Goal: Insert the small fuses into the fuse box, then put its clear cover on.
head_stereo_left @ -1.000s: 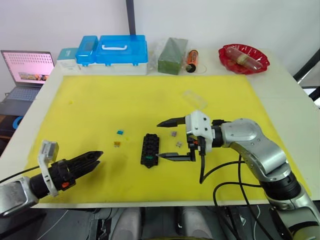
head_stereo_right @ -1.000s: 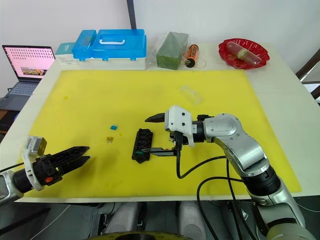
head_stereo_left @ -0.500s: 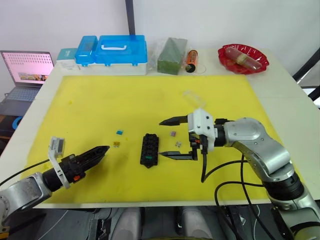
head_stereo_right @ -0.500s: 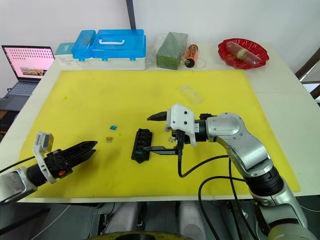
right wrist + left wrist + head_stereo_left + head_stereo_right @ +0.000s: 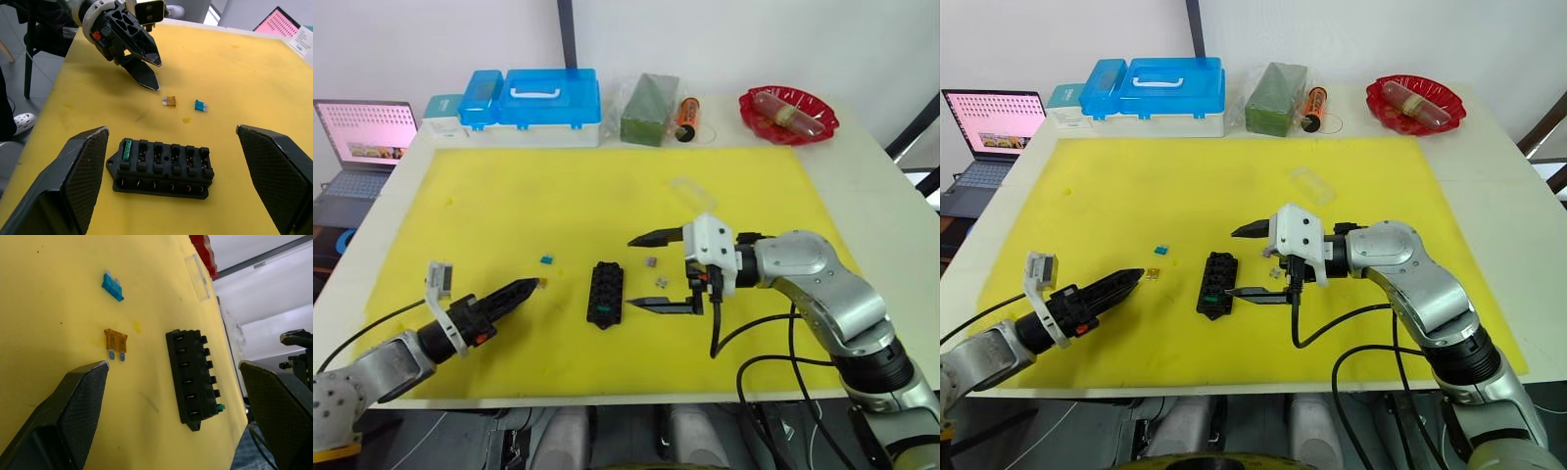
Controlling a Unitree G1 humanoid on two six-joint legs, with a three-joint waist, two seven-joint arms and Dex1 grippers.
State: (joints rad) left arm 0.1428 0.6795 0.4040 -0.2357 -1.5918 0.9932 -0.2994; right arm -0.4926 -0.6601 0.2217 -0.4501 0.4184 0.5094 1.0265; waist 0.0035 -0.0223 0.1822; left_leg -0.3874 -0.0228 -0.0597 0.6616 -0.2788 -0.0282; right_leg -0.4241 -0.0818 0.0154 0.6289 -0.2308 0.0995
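Left gripper point(image 5: 1136, 277) nearing the orange fuse point(image 5: 1153, 273)

Fingers parted, empty; tips just left of the fuse, which seems to lie with its prongs toward them. Right gripper point(image 5: 1253, 262), open, straddles the box's right.

The black rectangular plastic fuse box point(image 5: 163, 167) looks matt; the small translucent orange plastic fuse point(image 5: 116, 340) lies glossy on the soft-looking yellow mat point(image 5: 607, 196).
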